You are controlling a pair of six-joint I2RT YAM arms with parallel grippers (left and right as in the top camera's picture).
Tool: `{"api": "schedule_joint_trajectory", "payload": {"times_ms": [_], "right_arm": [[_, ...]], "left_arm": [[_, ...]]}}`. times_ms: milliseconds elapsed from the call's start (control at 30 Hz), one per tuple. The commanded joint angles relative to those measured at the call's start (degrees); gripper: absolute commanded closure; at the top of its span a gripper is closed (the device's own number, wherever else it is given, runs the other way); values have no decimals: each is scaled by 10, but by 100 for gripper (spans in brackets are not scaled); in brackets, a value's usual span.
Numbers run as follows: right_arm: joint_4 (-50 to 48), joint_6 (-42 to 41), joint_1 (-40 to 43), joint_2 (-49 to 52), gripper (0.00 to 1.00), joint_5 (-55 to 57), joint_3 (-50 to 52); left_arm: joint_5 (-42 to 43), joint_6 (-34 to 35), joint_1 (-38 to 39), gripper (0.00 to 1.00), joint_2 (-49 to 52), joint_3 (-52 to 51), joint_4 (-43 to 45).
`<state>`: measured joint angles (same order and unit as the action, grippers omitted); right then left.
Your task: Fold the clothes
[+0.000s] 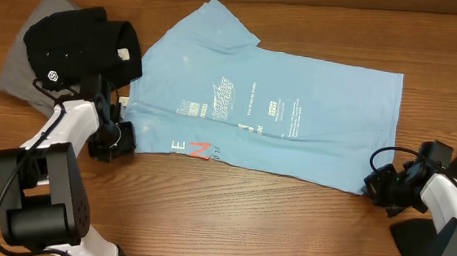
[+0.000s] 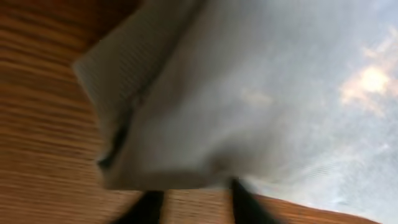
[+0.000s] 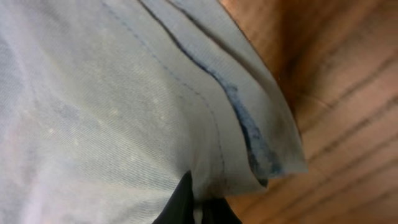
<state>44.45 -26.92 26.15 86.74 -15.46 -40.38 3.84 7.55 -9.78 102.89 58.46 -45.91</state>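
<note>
1 blue tee [image 1: 279,107] flat mid-table [image 1: 230,210]. 1 black tee [image 1: 80,43] atop 1 grey tee [image 1: 15,62], L side. R fingers [image 3: 180,199] clenched on blue tee's hem. L fingers [image 2: 249,208] at its corner, grip can't tell.

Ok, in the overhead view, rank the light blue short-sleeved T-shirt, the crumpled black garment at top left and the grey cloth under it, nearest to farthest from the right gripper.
From the right gripper:
1. the light blue short-sleeved T-shirt: its near right corner is pinched in the fingertips.
2. the crumpled black garment: top left, past the shirt.
3. the grey cloth: far-left edge, beyond that.
</note>
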Motion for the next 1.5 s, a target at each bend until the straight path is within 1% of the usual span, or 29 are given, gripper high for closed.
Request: {"api": "schedule_joint_trajectory", "payload": {"times_ms": [0,33,200,333,433,600,667,767,900,1033,1067,1100,1133,1167,1200,1267,1300,1333,1400,1433,1467], "right_arm": [[15,-4,19,-5,96,4,5],[22,-4,26,-5,96,4,5],[59,-1,63,-5,96,4,5],[86,30,86,-6,96,4,4],[106,44,91,-8,96,7,0],[143,44,91,-10,96,45,-10],[142,44,91,-13,96,48,-10],[142,42,91,-13,96,55,-10],[140,27,93,-13,96,81,-10],[142,27,93,-13,95,83,-10],[142,27,93,-13,89,78,-11],[142,28,93,-14,87,75,-11],[144,32,93,-15,81,68,-14],[148,31,93,-19,72,66,-18],[151,31,93,-25,67,66,-24],[158,31,93,-46,60,66,-39],[161,31,93,-59,56,66,-49],[164,30,93,-73,54,66,-62],[167,29,93,-100,43,59,-90],[167,30,93,-111,37,51,-106],[164,33,92,-121,34,35,-122]], "left_arm": [[2,-5,0,94,6,-30,12],[2,-7,0,96,6,-30,10],[5,-7,0,96,5,-30,-16],[0,-7,0,96,-2,-25,-82],[0,10,-2,96,-13,-25,-137],[0,26,-15,96,-43,-25,-207],[-9,26,-19,96,-58,-25,-219],[-47,39,-25,96,-82,-25,-227],[-64,41,-36,96,-106,-25,-228],[-72,43,-45,96,-114,-25,-229],[-70,43,-45,95,-114,-25,-229],[-69,43,-44,93,-114,-25,-229],[-65,43,-44,91,-114,-24,-229],[-61,43,-44,91,-114,-22,-231],[-57,43,-44,89,-114,-17,-234],[-57,43,-44,75,-114,-1,-245],[-57,43,-45,71,-114,12,-252],[-57,43,-45,70,-114,28,-262],[-54,42,-44,67,-114,64,-280],[-44,38,-44,67,-114,87,-288],[-18,23,-43,67,-114,116,-290]]}}
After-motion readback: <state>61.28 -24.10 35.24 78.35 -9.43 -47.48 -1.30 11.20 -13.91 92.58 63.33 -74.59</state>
